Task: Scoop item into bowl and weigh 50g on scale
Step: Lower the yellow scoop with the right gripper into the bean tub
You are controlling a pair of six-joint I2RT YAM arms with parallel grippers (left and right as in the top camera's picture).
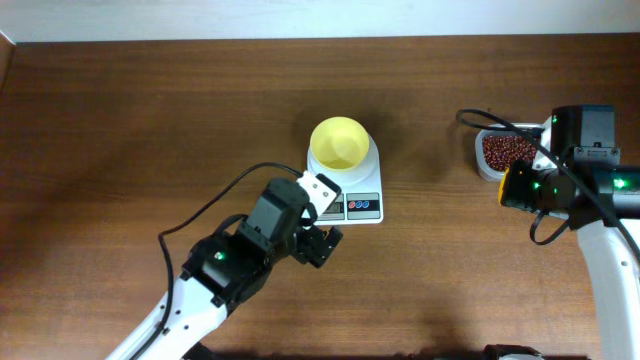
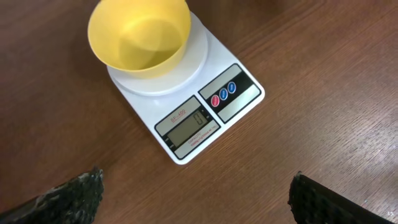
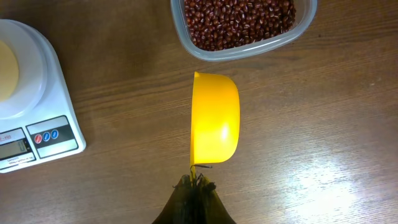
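The left hand [image 2: 196,180] hangs over the brown wooden counter [image 2: 323,81], just in front of the scale's near edge. Its jaws stand wide apart and hold nothing; between them only bare wood shows.

Just beyond it, the white digital kitchen scale [image 2: 186,106] lies flat on the counter, with a grey display and small red and blue buttons along its front. The digits are too small to read. The pale-yellow plastic bowl [image 2: 140,34] sits upright on the scale's round weighing plate, narrower than the scale. What shows of its inside holds no beans.

Well apart to the right, a clear rounded-rectangular tub [image 3: 186,34] rests on the counter. It holds the dark red-brown adzuki-like beans [image 3: 239,18], which cover all of its floor that is in view.

Just in front of the tub, the right hand [image 3: 196,186] has its jaws closed together on the thin handle of a darker yellow scoop [image 3: 214,118]. The scoop is held over the counter turned on its side, so that its rounded back faces the wrist camera. It lies near the tub, with a strip of wood between them.
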